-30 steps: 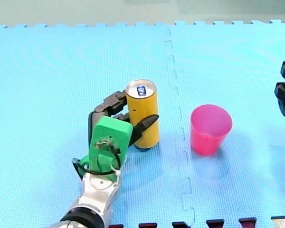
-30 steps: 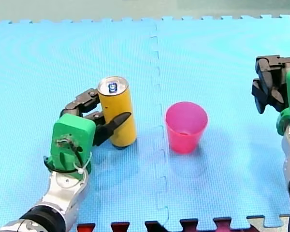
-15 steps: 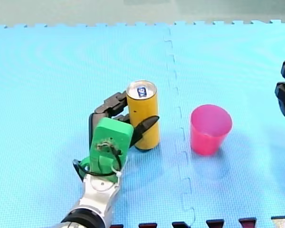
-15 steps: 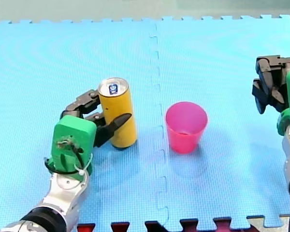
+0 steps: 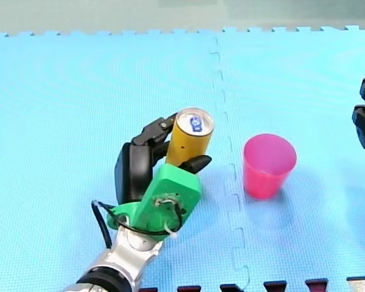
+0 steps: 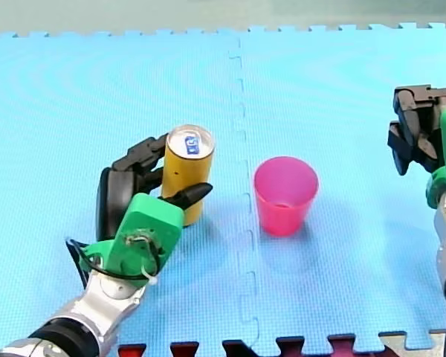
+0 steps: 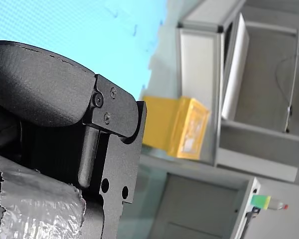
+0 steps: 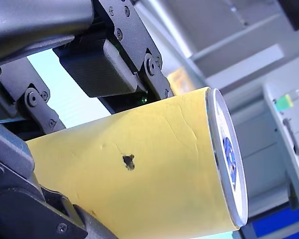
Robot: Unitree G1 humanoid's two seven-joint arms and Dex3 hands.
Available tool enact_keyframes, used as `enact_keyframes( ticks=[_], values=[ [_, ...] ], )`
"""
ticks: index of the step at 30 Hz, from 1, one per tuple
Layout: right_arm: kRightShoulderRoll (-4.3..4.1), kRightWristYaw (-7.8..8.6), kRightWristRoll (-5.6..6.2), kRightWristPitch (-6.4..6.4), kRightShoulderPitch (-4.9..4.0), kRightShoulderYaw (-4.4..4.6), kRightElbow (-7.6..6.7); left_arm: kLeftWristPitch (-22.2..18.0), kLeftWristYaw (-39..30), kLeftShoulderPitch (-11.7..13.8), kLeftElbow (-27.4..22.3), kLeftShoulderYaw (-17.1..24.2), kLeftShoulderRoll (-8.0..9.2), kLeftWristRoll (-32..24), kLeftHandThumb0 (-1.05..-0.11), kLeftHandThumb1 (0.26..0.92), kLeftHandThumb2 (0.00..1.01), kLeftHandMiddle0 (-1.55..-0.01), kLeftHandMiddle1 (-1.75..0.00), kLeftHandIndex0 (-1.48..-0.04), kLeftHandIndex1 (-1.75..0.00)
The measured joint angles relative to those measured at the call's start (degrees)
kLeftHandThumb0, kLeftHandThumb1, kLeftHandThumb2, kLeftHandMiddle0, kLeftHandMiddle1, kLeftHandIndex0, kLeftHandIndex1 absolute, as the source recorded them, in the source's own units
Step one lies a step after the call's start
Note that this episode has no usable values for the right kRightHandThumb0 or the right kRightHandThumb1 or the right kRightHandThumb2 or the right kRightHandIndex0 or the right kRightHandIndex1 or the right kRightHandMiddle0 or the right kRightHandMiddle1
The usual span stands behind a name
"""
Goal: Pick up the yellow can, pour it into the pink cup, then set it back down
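The yellow can (image 5: 188, 141) with a silver top is in my left hand (image 5: 170, 149), still low at the blue mat and tilted with its top leaning toward the pink cup (image 5: 269, 165). Black fingers (image 6: 137, 158) wrap its far side and a thumb crosses its near side. The second wrist view shows the same can (image 8: 139, 174) close up, clamped between black finger links (image 8: 114, 64). The pink cup (image 6: 285, 195) stands upright to the can's right, a short gap away. My right hand (image 6: 420, 134) is at the right edge of the mat, holding nothing.
A blue foam puzzle mat (image 5: 79, 91) covers the work surface, with a seam (image 5: 222, 85) running between can and cup. Red and black pieces (image 6: 282, 348) line the near edge. The first wrist view shows a black finger (image 7: 55, 99) and shelving beyond the mat.
My left hand has tipped the can's top toward the pink cup; the wrist has rolled. The cup and right hand have not moved.
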Motion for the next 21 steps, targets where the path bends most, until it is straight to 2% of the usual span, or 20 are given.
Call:
enact_keyframes(
  ticks=[12,21],
  values=[
    [-0.34,0.48,0.18,0.0,0.04,-0.17,-0.08,0.3,1.7,-0.3,0.4,-1.7,0.11,0.4,-0.345,0.814,0.0,-1.27,0.0,-1.16,0.0],
    [-0.8,-0.16,-0.31,0.02,0.04,0.33,-0.42,-1.1,-6.5,0.1,0.4,3.4,-1.33,-7.3,-0.349,0.815,0.0,-1.27,0.0,-1.17,0.0]
  ],
)
